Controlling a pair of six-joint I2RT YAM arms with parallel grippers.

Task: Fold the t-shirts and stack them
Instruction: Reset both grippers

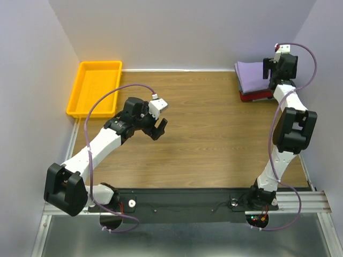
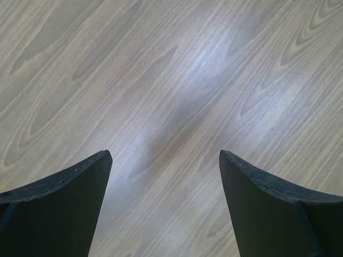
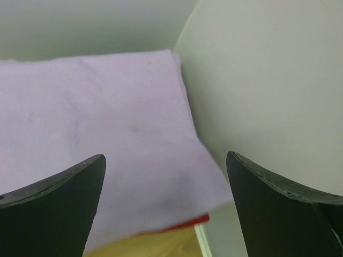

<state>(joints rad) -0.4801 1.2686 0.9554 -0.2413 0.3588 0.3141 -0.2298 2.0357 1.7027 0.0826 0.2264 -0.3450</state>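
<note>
Yellow-orange plastic tray (image 1: 73, 96) sits at the wooden table's (image 1: 214, 134) far-left corner. Well right of the tray, at the far-right corner, there's the stack: folded lavender-purple cloth t-shirt (image 1: 251, 72) on top, folded red cloth t-shirt (image 1: 254, 97) beneath. Right end effector (image 3: 166, 158) hangs over that stack. Left end effector (image 1: 159, 128) is just right of the tray, nearer, above the table.

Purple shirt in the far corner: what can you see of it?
The lavender t-shirt is plain soft cloth, folded into a flat rectangle. It lies on top of a stack in the far right corner of the table, with the edge of a red shirt showing beneath. The right gripper hangs open over it.
</note>
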